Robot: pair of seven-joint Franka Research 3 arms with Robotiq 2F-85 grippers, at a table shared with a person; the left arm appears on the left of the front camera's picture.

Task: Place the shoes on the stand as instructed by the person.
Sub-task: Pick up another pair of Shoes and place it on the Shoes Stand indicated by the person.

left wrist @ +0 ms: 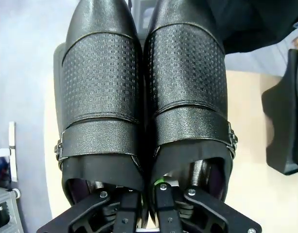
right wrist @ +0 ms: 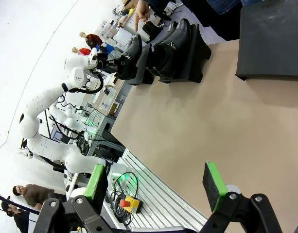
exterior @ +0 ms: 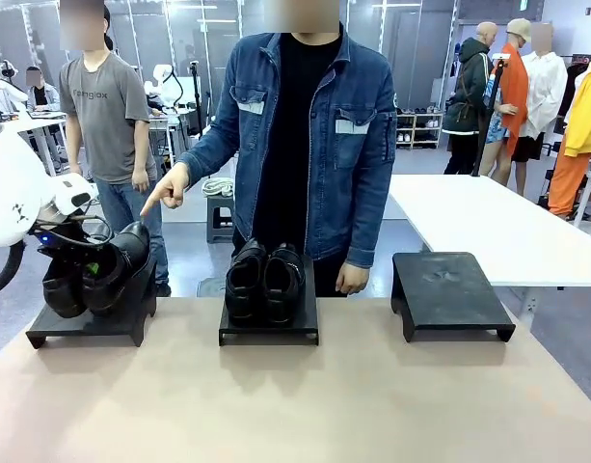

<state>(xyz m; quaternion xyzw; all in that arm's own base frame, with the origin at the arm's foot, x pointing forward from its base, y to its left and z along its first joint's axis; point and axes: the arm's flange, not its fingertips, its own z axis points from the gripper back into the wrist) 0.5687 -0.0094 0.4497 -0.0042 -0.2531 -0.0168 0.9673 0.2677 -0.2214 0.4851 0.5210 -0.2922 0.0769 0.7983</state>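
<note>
The left claw (left wrist: 149, 213) is shut on the sleek shoes (left wrist: 146, 97), pinching their inner sides together. Their toes point straight away from it, over the left stand (exterior: 83, 328) where the person's hand (exterior: 168, 188) points

glossy black leather shoes (left wrist: 144, 92) with embossed grid-texture vamps, matt black stand (exterior: 451, 289) scuffed on top, smooth matt tan table (exterior: 305, 405), blue denim jacket (exterior: 358, 145)

Tan table (exterior: 295, 405) with three black stands (exterior: 452, 292)
</note>
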